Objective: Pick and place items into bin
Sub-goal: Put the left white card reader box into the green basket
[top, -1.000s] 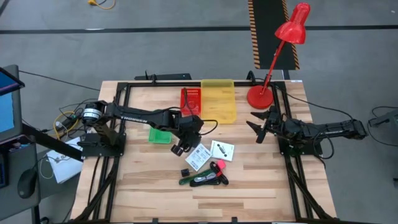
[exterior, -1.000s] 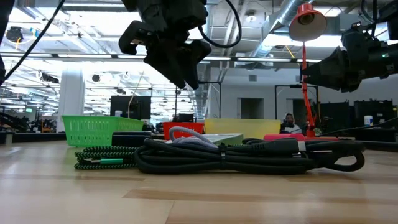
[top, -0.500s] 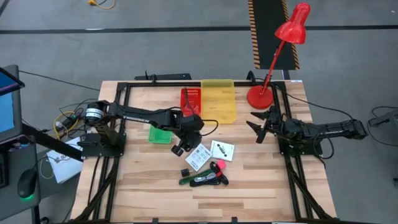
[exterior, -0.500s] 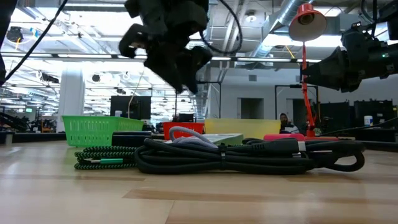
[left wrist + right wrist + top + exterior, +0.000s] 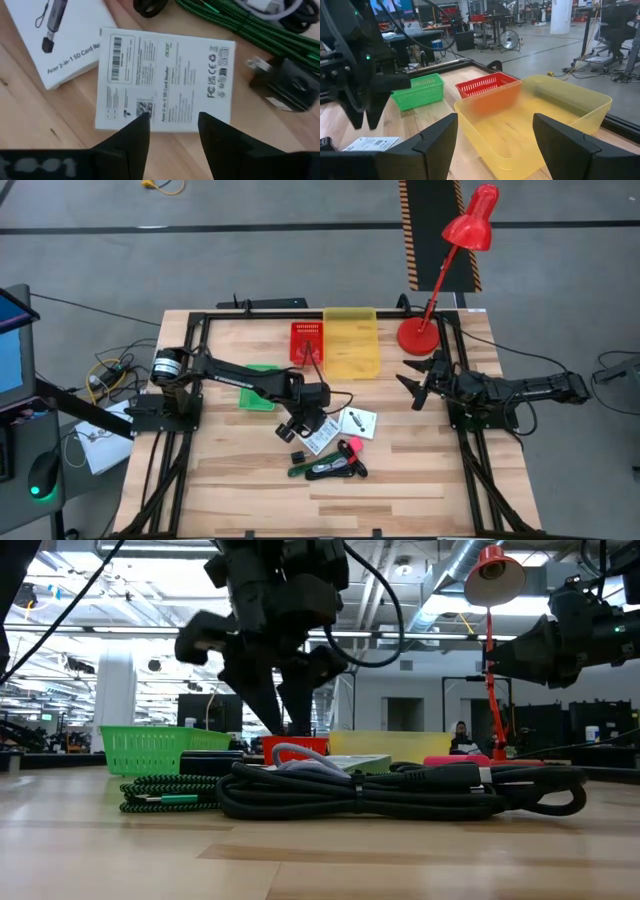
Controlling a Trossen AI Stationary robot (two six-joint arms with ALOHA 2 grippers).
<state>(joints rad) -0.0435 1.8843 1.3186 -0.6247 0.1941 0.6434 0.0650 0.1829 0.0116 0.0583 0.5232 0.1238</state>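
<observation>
White square packet [image 5: 165, 80] lies flat just beyond the left gripper [image 5: 170, 125], at its twelve o'clock, fingers spread above it

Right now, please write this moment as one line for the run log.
left pincer: open, above SD card box | right pincer: open, waiting near yellow bin | nothing held

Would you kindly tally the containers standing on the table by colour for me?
Green mesh plastic basket: 1
Red mesh plastic basket: 1
Yellow translucent plastic bin: 1
Total: 3
</observation>
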